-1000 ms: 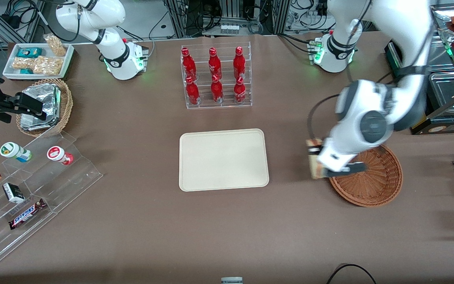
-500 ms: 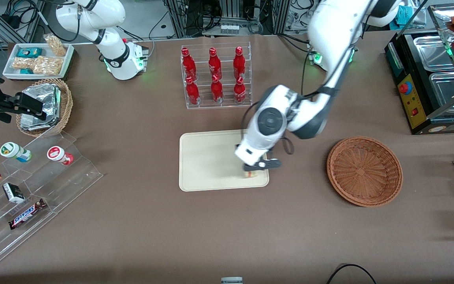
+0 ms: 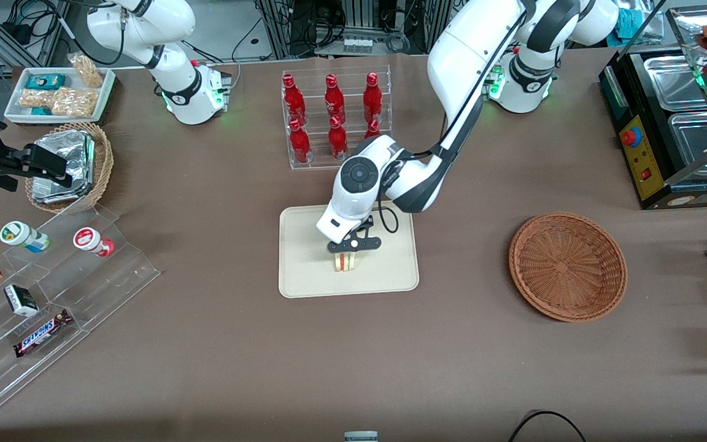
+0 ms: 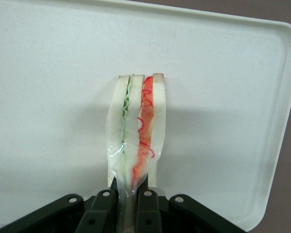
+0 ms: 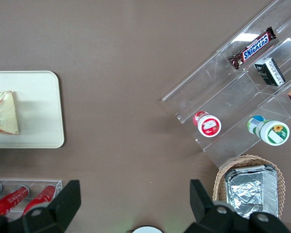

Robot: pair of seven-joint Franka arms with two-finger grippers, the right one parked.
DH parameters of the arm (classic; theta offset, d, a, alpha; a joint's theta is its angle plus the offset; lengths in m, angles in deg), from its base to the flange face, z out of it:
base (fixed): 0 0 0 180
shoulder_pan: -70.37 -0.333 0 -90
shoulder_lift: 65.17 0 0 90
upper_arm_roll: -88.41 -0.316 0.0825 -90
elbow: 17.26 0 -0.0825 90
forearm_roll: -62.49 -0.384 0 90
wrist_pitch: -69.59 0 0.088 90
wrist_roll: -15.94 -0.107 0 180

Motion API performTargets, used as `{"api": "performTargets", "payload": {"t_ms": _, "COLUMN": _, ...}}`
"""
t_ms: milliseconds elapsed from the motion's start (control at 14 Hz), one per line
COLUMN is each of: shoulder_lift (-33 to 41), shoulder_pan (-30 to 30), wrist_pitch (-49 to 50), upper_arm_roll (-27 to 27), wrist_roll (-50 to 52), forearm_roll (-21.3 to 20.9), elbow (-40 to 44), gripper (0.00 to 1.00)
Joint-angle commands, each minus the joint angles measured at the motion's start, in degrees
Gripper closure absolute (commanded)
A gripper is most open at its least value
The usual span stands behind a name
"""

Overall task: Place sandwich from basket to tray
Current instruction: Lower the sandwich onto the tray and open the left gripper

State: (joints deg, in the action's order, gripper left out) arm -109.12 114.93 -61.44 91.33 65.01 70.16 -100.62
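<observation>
tiered clear display stand (image 3: 53, 294) with snack bars and small tubs, toward the parked arm's end of the counter (image 3: 206, 368). cream tray (image 3: 304, 270) at the counter's middle, nearer the front camera than the rack of red bottles (image 3: 335, 120). gripper (image 3: 353, 244) over the tray, its two dark fingers (image 4: 104, 208) clamped on the wrapped sandwich (image 3: 345, 261); the wedge stands on edge, white bread with green and red layers showing, its lower edge at or just above the tray surface, contact not discernible. round reddish-brown basket (image 3: 567, 266) toward the working arm's end, well apart from the tray.
</observation>
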Motion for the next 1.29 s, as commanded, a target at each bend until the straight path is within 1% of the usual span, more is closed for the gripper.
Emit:
{"api": "performTargets", "payload": {"t_ms": 0, "shoulder_lift": -0.70, "shoulder_pan": 0.35, "wrist_pitch": 0.42, "upper_arm_roll": -0.72, "wrist_roll": 1.11, "forearm_roll": 0.85, "elbow": 1.80, "gripper": 0.46}}
{"api": "performTargets", "payload": {"t_ms": 71, "shoulder_lift": -0.35, "shoulder_pan": 0.35, "wrist_pitch": 0.34, "upper_arm_roll": -0.81, "wrist_roll": 0.51, "forearm_roll": 0.50, "elbow": 1.46, "gripper": 0.00}}
{"api": "performTargets", "payload": {"t_ms": 214, "shoulder_lift": 0.44, "shoulder_pan": 0.35, "wrist_pitch": 0.68, "upper_arm_roll": -0.81, "wrist_roll": 0.68, "forearm_roll": 0.24, "elbow": 1.72, "gripper": 0.00}}
{"api": "performTargets", "payload": {"t_ms": 357, "shoulder_lift": 2.90, "shoulder_pan": 0.27, "wrist_pitch": 1.38, "upper_arm_roll": -1.07, "wrist_roll": 0.68, "forearm_roll": -0.03, "elbow": 1.46, "gripper": 0.00}}
{"api": "performTargets", "payload": {"t_ms": 429, "shoulder_lift": 5.08, "shoulder_pan": -0.17, "wrist_pitch": 3.48, "upper_arm_roll": -1.25, "wrist_roll": 0.07, "forearm_roll": -0.20, "elbow": 1.02, "gripper": 0.00}}
{"api": "performTargets", "payload": {"t_ms": 571, "shoulder_lift": 9.12, "shoulder_pan": -1.75, "wrist_pitch": 10.67, "upper_arm_roll": -1.78, "wrist_roll": -4.31, "forearm_roll": -0.29, "elbow": 1.01, "gripper": 0.00}}
{"api": "performTargets", "payload": {"t_ms": 714, "shoulder_lift": 12.30, "shoulder_pan": -1.93, "wrist_pitch": 17.18, "upper_arm_roll": -3.96, "wrist_roll": -3.47, "forearm_roll": -0.82, "elbow": 0.93, "gripper": 0.00}}
{"api": "performTargets", "payload": {"t_ms": 857, "shoulder_lift": 13.45, "shoulder_pan": -2.19, "wrist_pitch": 21.06, "upper_arm_roll": -5.11, "wrist_roll": -2.14, "forearm_roll": -0.73, "elbow": 0.75, "gripper": 0.00}}
{"api": "performTargets", "payload": {"t_ms": 1000, "shoulder_lift": 15.02, "shoulder_pan": -3.25, "wrist_pitch": 23.09, "upper_arm_roll": -6.61, "wrist_roll": -2.92, "forearm_roll": -0.99, "elbow": -1.87, "gripper": 0.00}}
{"api": "performTargets", "payload": {"t_ms": 1071, "shoulder_lift": 17.12, "shoulder_pan": -4.64, "wrist_pitch": 23.19, "upper_arm_roll": -6.79, "wrist_roll": -4.06, "forearm_roll": -1.08, "elbow": -4.58, "gripper": 0.00}}
{"api": "performTargets", "payload": {"t_ms": 1214, "shoulder_lift": 22.13, "shoulder_pan": -8.24, "wrist_pitch": 23.54, "upper_arm_roll": -6.87, "wrist_roll": -9.58, "forearm_roll": -1.26, "elbow": -9.69, "gripper": 0.00}}
